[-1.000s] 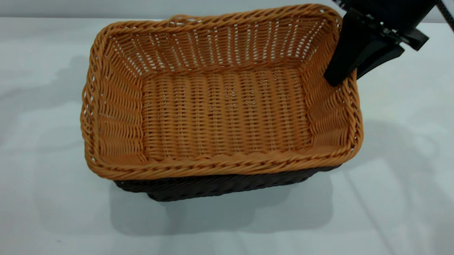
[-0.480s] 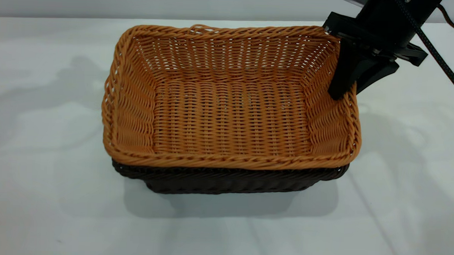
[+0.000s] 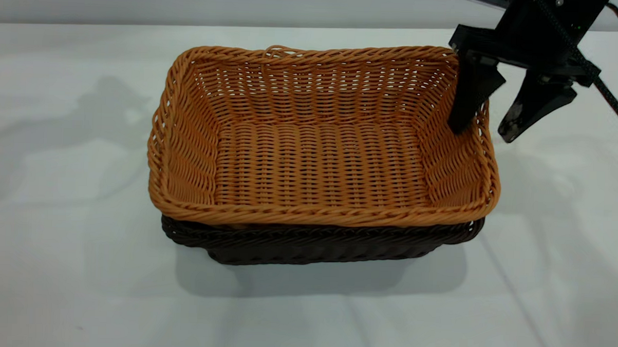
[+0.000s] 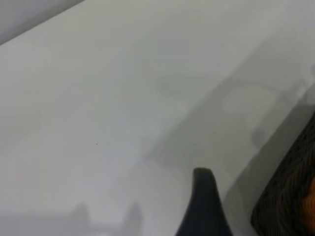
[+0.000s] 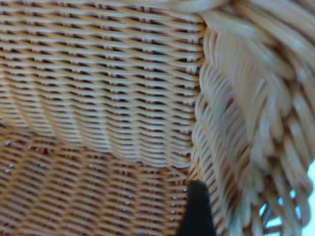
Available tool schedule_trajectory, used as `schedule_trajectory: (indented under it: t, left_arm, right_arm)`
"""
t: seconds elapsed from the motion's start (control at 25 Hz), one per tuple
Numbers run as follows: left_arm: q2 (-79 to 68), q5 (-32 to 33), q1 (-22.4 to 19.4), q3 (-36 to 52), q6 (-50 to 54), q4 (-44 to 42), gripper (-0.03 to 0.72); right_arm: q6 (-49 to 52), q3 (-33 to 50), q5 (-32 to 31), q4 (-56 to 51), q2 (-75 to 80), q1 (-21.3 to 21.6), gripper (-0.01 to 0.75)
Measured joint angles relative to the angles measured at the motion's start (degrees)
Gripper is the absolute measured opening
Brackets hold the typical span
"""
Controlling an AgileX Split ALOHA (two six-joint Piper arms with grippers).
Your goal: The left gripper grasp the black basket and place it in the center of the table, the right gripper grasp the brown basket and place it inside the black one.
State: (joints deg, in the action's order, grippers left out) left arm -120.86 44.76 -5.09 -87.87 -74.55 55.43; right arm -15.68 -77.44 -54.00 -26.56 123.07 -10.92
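The brown basket (image 3: 319, 163) sits nested inside the black basket (image 3: 311, 245) in the middle of the white table (image 3: 56, 211). Only the black one's rim and front wall show beneath it. My right gripper (image 3: 481, 133) is open and straddles the brown basket's right rim, one finger inside the wall and the other outside. The right wrist view shows that inner finger (image 5: 197, 211) against the tan weave (image 5: 98, 98). A single dark finger (image 4: 204, 206) of my left gripper shows over bare table, apart from the black basket's corner (image 4: 290, 196); it holds nothing.
White table surface (image 3: 542, 279) stretches on all sides of the stacked baskets. A braided black cable (image 3: 609, 102) runs down from the right arm at the far right.
The brown basket came down and levelled into the black basket. My right gripper, shut on the right rim before, has opened and let it go.
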Motion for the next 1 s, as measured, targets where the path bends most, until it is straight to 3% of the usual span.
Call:
schedule_trajectory:
  t: [0.16,0.36,0.56,0.76,1.0]
  left_arm:
    - [2.6,0.0,0.0,0.0,0.0,-0.4,0.489]
    - [9.4,-0.1,0.0,0.0,2.2,-2.2,0.489]
    - [19.6,0.1,0.0,0.0,11.9,-9.4,0.489]
    - [31.0,6.7,-0.1,0.0,27.1,-20.4,0.489]
    - [44.5,15.7,-0.1,0.0,43.5,-28.7,0.489]
  right_arm:
    - [0.0,-3.3,-2.6,0.4,-1.7,0.0,0.573]
    - [0.0,-6.2,-3.7,1.1,-10.5,0.0,0.582]
    - [0.0,-6.4,-4.8,1.2,-25.9,0.0,0.582]
    - [-1.0,-6.4,-7.8,1.2,-42.7,0.0,0.582]
    - [-0.7,-6.4,-16.6,1.2,-59.3,0.0,0.582]
